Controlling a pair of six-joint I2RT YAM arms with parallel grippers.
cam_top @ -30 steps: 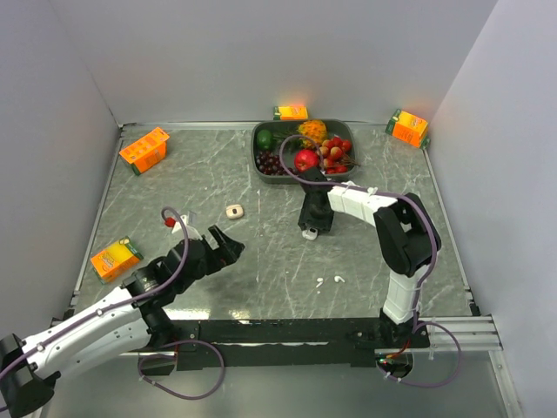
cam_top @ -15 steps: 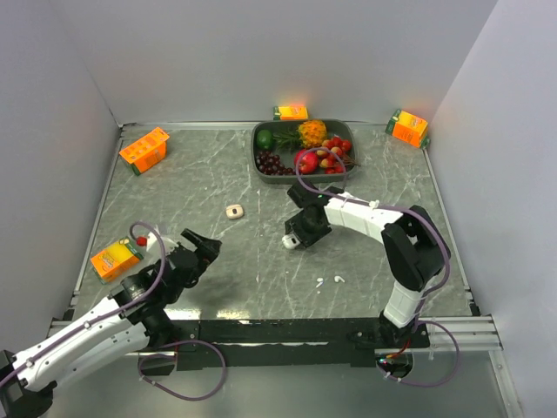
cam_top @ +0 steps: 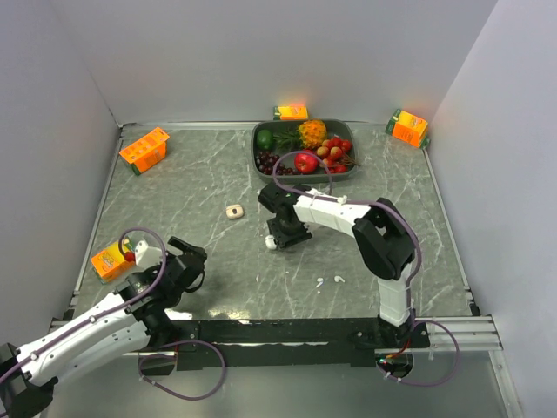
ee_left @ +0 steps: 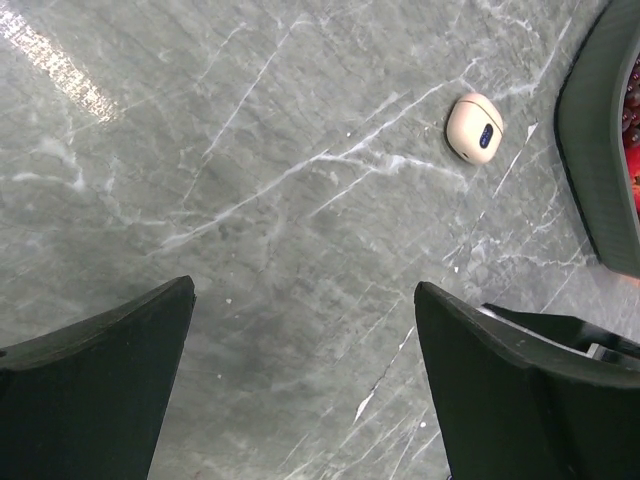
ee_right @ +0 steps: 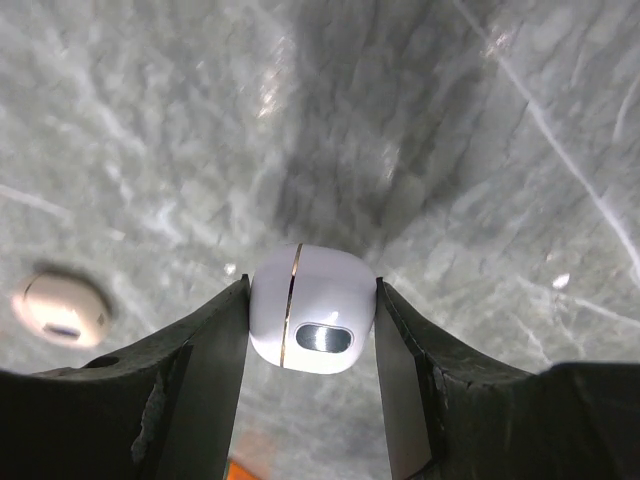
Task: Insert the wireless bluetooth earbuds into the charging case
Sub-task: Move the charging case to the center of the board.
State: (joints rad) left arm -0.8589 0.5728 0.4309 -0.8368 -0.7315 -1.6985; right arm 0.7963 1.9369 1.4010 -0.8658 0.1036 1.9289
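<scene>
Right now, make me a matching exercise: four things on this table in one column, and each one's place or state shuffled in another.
1 left gripper
2 right gripper
3 earbuds
4 cream case

a closed on a white case
b loose on the table toward its near edge
c wide open, holding nothing
d mid-table, untouched

Pairs: 1-c, 2-a, 3-b, 4-d

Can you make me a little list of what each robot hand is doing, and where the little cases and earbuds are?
left hand: wide open, holding nothing
right hand: pinching the white case between its fingers
cream charging case: lying alone on the table, lid shut, between the two hands
earbuds: loose on the table near the front, not in any case
</scene>
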